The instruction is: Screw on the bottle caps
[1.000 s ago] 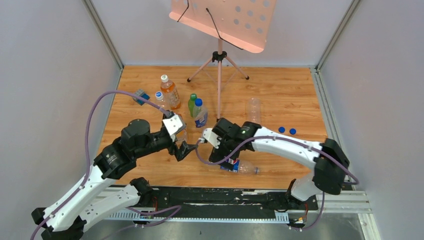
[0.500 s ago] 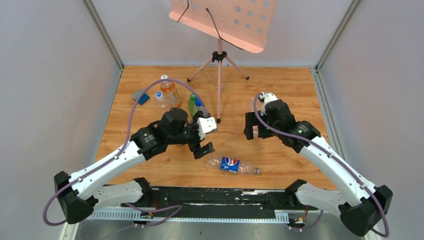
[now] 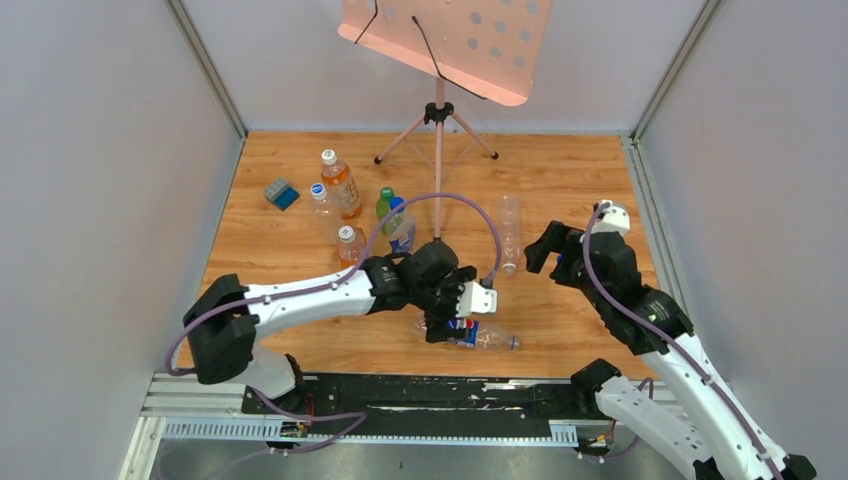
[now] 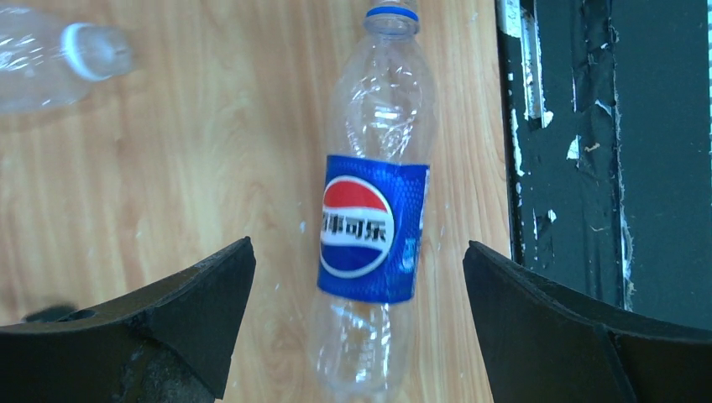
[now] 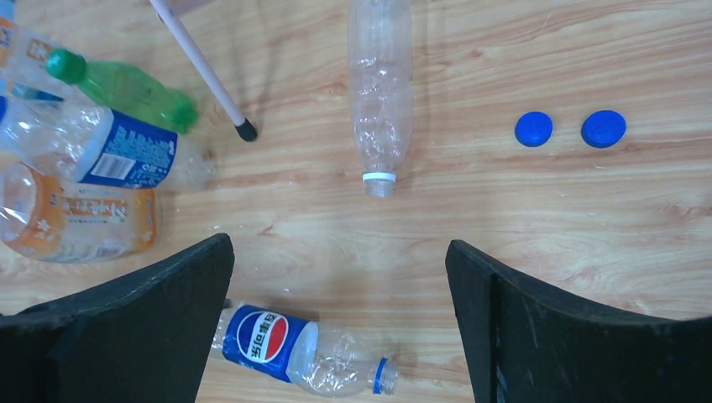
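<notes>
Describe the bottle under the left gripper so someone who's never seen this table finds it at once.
On the wooden table, look at the near edge by the black rail, below the open left gripper. A clear bottle lies there on its side. Unlike the bare bottle lying farther back, it wears a blue label with a round red, white and blue logo.

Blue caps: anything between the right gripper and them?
Nothing visible. In the right wrist view the right gripper is open, and the blue caps lie on the wooden table ahead of it, off-centre, with only bare wood between. The uncapped clear bottle lies apart from them, to one side.
</notes>
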Available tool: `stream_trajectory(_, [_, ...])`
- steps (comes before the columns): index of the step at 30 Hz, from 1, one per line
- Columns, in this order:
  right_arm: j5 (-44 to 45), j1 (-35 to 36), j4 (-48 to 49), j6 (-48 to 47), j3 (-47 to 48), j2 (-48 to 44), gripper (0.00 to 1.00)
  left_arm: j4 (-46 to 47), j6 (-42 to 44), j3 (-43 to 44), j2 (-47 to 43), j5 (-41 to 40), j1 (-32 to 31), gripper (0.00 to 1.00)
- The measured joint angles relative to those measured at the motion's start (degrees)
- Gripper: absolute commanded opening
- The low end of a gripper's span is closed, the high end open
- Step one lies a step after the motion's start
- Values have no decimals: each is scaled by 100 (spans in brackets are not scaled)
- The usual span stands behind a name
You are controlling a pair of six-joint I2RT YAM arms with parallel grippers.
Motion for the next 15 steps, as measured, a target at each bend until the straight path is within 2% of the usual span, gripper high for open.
stream_trajectory(10, [271,0,57,76,-402,-852,100,55,466,887,1650,13,-282,100])
stream_trajectory(15, [374,0,79,76,-501,-896,100,0,640,1051,2057,-48,-304,98])
